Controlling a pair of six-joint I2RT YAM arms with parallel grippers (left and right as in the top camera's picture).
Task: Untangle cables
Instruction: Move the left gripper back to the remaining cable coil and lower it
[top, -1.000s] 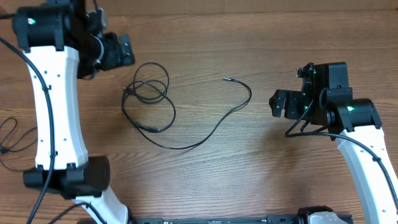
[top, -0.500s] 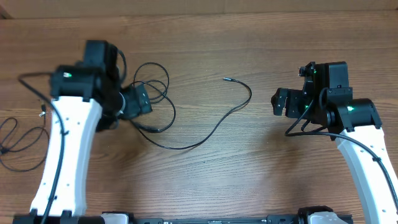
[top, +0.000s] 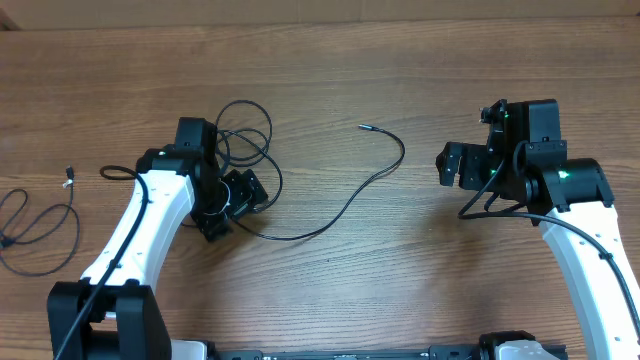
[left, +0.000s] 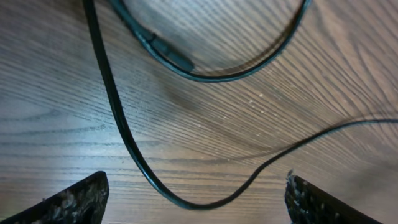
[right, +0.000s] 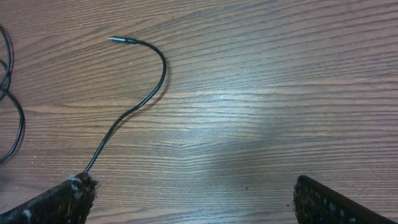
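Left gripper (top: 240, 200) spread wide over looped cable (top: 350, 205), nothing gripped, right gripper (top: 447, 168) spread wide, second cable (top: 40, 272) laid at left

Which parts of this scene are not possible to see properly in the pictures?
Overhead: the left gripper covers the stretch of tangled cable beneath it.
Overhead: the second cable runs off the left edge.
Overhead: the loop crossings are too thin to tell which strand lies on top.
Left wrist: the bottom edge cuts the fingers.
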